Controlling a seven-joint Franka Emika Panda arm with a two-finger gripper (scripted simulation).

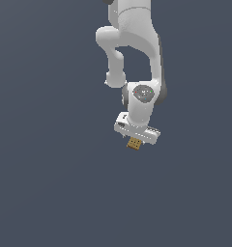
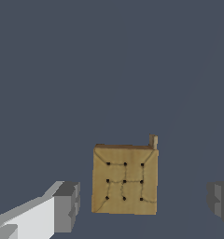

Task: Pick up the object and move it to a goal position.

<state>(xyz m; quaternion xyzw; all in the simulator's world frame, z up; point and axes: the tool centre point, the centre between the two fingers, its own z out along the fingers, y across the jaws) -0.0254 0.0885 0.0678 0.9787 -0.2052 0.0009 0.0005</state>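
Your gripper [image 2: 144, 203] hangs open over the block [image 2: 125, 179], which sits between the fingers [image 2: 67, 207] on the grey floor [image 1: 45, 183], touching neither. It looks light, rigid and wooden, so take it by its two flat opposite sides. No goal marker shows, and one finger is cut off.

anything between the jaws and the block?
Nothing. In the wrist view the block sits between the open gripper fingers, with only bare gray surface in both gaps.
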